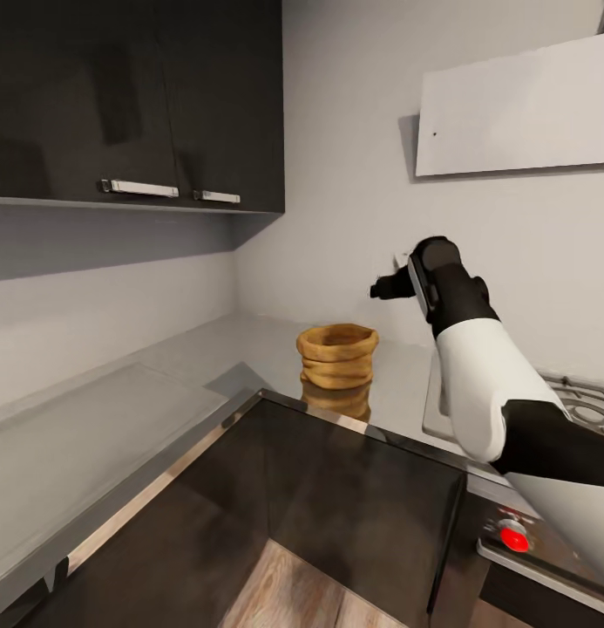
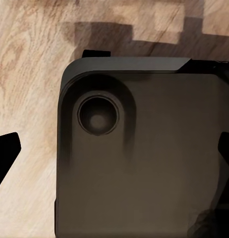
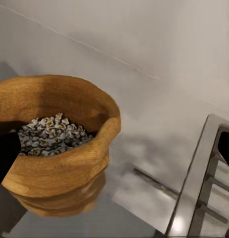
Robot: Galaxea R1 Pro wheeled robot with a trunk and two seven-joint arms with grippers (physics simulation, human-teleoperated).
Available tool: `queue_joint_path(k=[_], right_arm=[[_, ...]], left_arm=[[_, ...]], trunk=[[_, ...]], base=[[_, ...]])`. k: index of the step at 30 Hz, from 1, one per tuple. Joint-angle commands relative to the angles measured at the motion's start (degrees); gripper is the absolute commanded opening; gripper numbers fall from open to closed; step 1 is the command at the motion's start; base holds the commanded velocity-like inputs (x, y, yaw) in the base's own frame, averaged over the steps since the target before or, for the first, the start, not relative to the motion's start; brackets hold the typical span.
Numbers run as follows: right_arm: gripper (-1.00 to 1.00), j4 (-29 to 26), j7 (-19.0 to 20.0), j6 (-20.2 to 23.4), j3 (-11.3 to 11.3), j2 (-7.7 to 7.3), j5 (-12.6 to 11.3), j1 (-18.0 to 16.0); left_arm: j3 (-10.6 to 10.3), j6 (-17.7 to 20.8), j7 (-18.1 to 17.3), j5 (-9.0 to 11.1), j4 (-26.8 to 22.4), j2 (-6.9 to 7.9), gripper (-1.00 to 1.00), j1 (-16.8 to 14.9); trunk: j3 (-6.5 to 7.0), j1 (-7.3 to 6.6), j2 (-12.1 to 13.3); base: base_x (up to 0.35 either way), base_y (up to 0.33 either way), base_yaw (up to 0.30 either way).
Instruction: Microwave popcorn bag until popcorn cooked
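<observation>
I hold my right hand (image 1: 382, 287), open and empty, above the bag (image 1: 337, 353) on the worktop (image 1: 249, 344), lining up a grasp.

Dark upper cabinets (image 1: 136, 96) w/ chrome handles, pale grey walls (image 1: 354, 131), wood-plank floor (image 1: 288, 593), gas hob (image 1: 589, 406) at right.

The right claw (image 1: 384, 286) points away from the head camera, its fingers too small and dark to tell apart. In both wrist views only dark finger tips (image 3: 4, 156) show at the frame edges. The popcorn bag (image 3: 60, 144) is cut off at one edge. The stove grate (image 1: 589, 403) runs off-frame at the worktop's (image 1: 206, 349) right end.
</observation>
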Motion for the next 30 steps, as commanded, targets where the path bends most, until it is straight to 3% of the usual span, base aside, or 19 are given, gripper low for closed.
queue_joint_path(k=[1, 6, 13, 30], right_arm=[[1.00, 0.0, 0.4, 0.1, -0.5, -0.04, 0.5, 0.0], [1.00, 0.2, 0.2, 0.1, -0.8, -0.83, 0.5, 0.0], [1.00, 0.7, 0.2, 0.1, -0.9, -3.11, 0.4, 0.3], [1.00, 0.9, 0.3, 0.1, -0.8, -3.50, 0.4, 0.3]], left_arm=[[0.1, -0.1, 0.0, 0.4, 0.0, -0.01, 1.00, 0.0], [0.1, -0.1, 0.0, 0.4, 0.0, -0.04, 1.00, 0.0], [0.1, -0.1, 0.0, 0.4, 0.0, -0.70, 1.00, 0.0], [0.0, -0.1, 0.0, 0.4, 0.0, -0.73, 1.00, 0.0]], trunk=[[-0.06, 0.00, 0.0], [-0.06, 0.00, 0.0], [-0.06, 0.00, 0.0], [-0.06, 0.00, 0.0]], base=[[0.000, 0.000, 0.000], [0.000, 0.000, 0.000], [0.000, 0.000, 0.000], [0.131, 0.000, 0.000]])
